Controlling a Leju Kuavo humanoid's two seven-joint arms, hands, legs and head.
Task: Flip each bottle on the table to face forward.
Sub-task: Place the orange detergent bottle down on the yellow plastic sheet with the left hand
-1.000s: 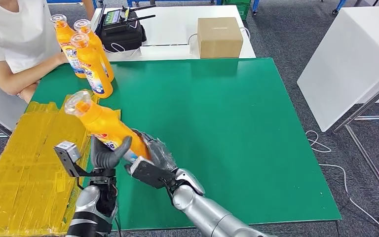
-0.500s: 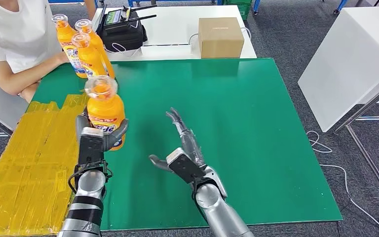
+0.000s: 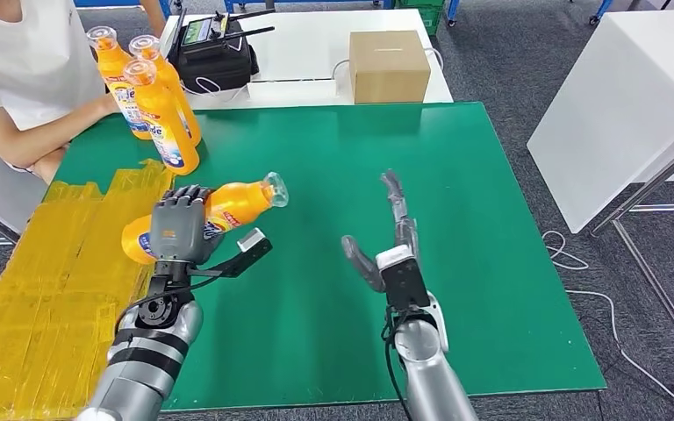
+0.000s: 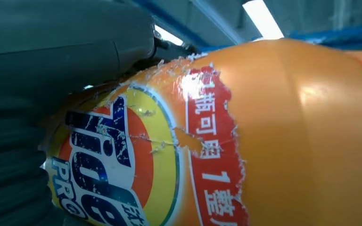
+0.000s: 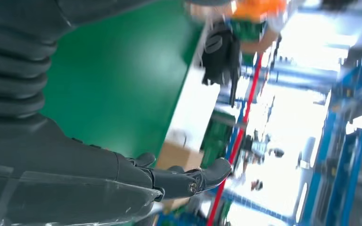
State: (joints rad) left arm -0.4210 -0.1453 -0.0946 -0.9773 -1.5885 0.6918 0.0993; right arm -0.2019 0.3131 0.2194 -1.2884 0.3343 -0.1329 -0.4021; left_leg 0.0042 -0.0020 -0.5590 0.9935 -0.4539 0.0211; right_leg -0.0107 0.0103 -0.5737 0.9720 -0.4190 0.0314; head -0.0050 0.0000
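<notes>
1. While the left hand [image 3: 178,231] grips it, the orange detergent bottle [image 3: 219,213] lies nearly level above the near-left part of the green table [image 3: 491,263]; its clear cap [image 3: 276,189] points toward the table's middle and its base lies over the yellow mat [image 3: 44,289].
2. Dark fingers [image 3: 184,197] wrap over the bottle's middle; in the left wrist view the peeling Tide label [image 4: 136,155] faces the camera, with the thumb [image 4: 66,42] pressed along the bottle's side.
3. Right hand [image 3: 392,241]: raised over the table centre, fingers straight and spread, thumb apart, holding nothing; the right wrist view shows its extended fingers [image 5: 188,179] over green surface.
4. Three more orange bottles [image 3: 154,105] stand upright, close together, at the far-left corner of the table.
5. Just beside them a person in a white shirt [image 3: 17,61] rests a forearm [image 3: 26,140] at the table's edge.
6. Behind the green table, a white table [image 3: 316,53] bears a black case [image 3: 219,53] and a cardboard box [image 3: 390,66].
7. Change over the last half second: the held bottle, then upright in the left hand with cap up, is now tipped onto its side; the right hand has shifted rightward and farther from the bottle, remaining spread.
</notes>
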